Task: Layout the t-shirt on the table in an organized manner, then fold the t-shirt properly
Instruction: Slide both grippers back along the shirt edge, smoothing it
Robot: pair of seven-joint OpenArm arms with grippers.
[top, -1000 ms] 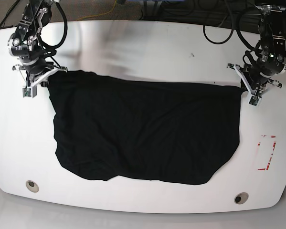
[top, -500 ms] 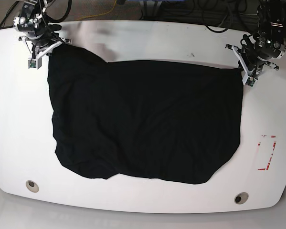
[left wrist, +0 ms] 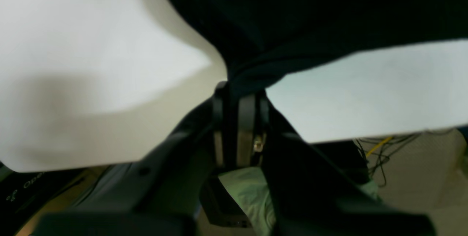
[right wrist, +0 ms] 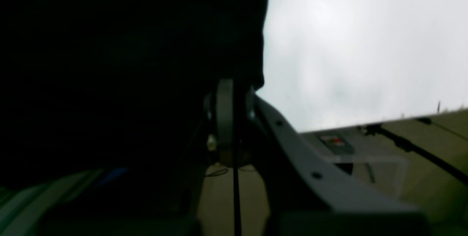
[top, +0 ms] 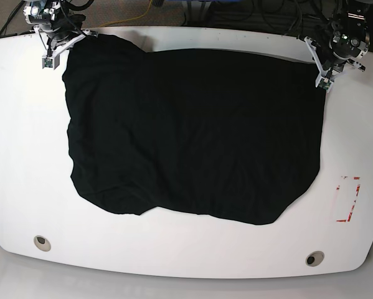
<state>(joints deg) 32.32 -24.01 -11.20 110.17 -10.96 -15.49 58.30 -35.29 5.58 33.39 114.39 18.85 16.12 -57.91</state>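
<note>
So on the far left of the base view you've got the right hand (top: 56, 45), pressed together and pinching one far corner of the t-shirt (top: 192, 134); in its wrist view the black cloth runs straight into the closed jaws. The shirt itself is spread across the middle of the worktop (top: 18, 156), stretched along the far edge between the two arms, with the near hem bunched and uneven, sagging lower toward the right. A small round metal insert (top: 42, 243) sits bare near the front left, another one (top: 314, 258) front right, and the red outline mark (top: 349, 199) is just right of the cloth. Over on the right, the left hand (top: 323, 70) is also clamped shut on the other far corner.

My guess at the risks: both corners are right at the worktop's far edge, so pulling further could drag cloth off the back. And a thin pinch on taut fabric could slip out, leaving that side crumpled.
</note>
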